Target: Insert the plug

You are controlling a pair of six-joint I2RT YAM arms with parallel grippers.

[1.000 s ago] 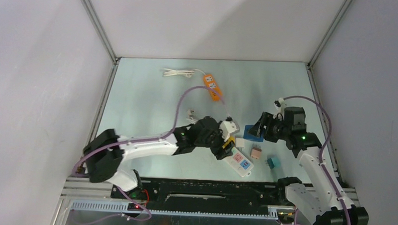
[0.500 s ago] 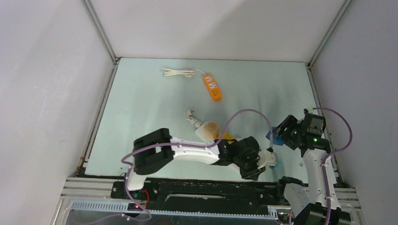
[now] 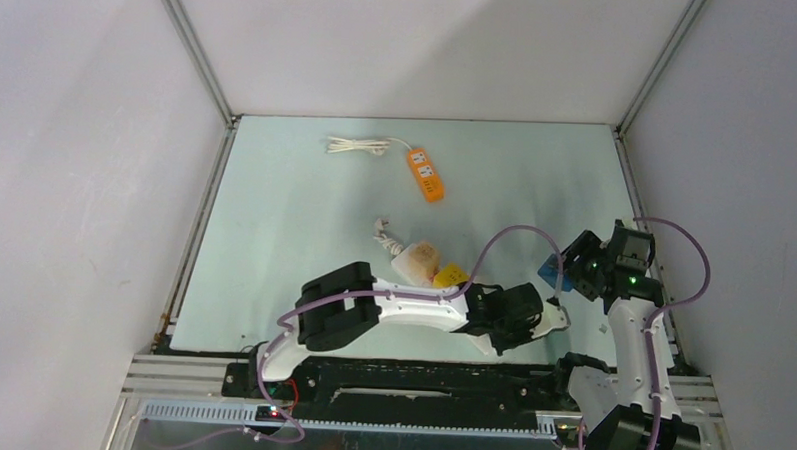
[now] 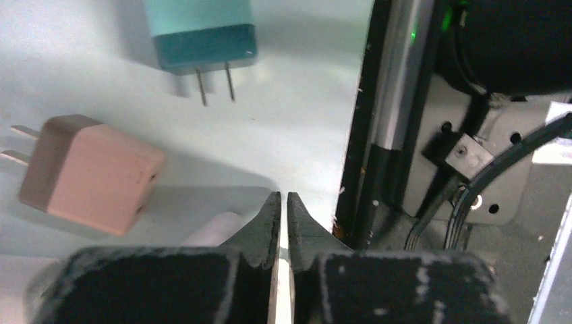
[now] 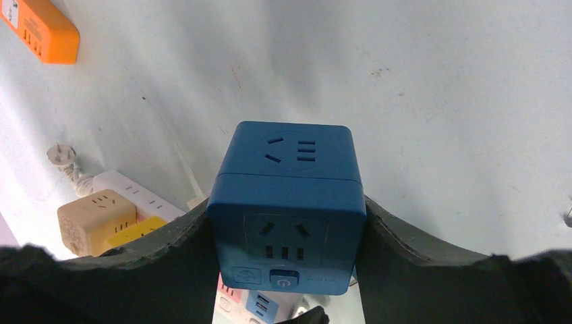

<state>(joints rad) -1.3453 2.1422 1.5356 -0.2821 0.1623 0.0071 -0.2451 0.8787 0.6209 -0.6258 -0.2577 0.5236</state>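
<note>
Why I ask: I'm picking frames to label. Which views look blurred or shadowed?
Left wrist: the shut left gripper is blurred up close, while the pink plug and teal plug are sharp with soft shadows. Right wrist: the blue socket cube is crisp and evenly lit. Top external: even light, but small things lack detail.

I see: blue cube socket, orange power strip, pink-and-brown square plug, two-tone teal plug, pale mint desk.
</note>
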